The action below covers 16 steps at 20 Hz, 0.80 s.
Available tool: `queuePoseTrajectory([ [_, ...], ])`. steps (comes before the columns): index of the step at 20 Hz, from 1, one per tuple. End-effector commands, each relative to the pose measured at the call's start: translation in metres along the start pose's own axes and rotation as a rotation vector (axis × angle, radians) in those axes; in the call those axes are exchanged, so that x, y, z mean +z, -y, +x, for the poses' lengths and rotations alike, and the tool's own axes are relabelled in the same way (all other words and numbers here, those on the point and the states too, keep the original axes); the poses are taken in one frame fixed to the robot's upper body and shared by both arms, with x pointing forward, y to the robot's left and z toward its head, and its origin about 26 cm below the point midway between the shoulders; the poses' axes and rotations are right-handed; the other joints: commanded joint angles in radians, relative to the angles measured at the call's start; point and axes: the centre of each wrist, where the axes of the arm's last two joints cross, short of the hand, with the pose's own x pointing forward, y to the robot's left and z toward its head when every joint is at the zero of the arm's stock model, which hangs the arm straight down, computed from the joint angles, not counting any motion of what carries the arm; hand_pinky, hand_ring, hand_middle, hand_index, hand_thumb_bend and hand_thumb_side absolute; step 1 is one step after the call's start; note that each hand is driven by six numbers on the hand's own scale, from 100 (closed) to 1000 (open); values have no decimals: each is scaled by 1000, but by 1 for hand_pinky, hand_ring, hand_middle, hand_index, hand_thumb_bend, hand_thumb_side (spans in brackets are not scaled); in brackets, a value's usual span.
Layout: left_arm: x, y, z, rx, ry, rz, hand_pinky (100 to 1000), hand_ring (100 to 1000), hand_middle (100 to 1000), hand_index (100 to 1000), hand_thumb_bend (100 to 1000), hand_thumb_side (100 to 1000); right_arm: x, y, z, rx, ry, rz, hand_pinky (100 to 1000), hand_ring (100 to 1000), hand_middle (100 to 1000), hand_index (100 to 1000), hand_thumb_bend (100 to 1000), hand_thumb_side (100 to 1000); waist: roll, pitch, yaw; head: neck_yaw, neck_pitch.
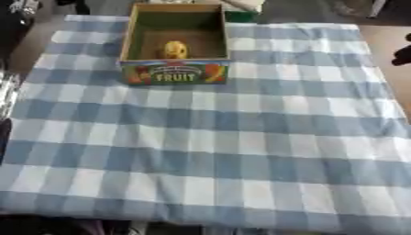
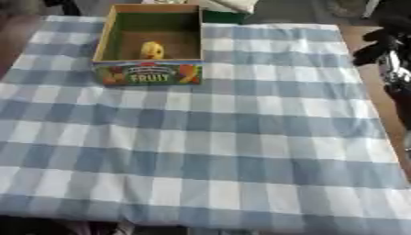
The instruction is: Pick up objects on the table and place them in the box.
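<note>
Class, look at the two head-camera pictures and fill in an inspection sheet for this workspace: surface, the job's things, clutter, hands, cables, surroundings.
Surface: table under a blue and white checked cloth, lying flat.
Job's things: open box marked FRUIT on its front, at the far left of the cloth; one yellow object inside it, against the near wall. No loose objects seen on the cloth.
Clutter: a green thing just behind the box's far right corner; not identifiable.
Hands: right hand dark at the right edge, off the cloth, fingers unclear; left hand partly in view at the far left, off the cloth.
Cables: nothing seen.
Surroundings: brown tabletop beyond the cloth's right side.
</note>
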Motion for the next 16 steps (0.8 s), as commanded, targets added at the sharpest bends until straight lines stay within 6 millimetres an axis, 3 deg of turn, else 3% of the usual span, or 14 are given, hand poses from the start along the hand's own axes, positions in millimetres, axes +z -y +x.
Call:
queuePoseTrajectory([
  [1,1,-8,7,44,26,31,606,602,588,682,570,671,-6,4,9,23,37,-3,580,587,626,798,100,394,-1,-10,-1,1,-11],
  [16,18,-9,0,98,-26,54,603,601,588,677,569,677,-4,5,8,29,32,-16,578,586,624,791,100,384,-4,0,-4,-15,-30],
])
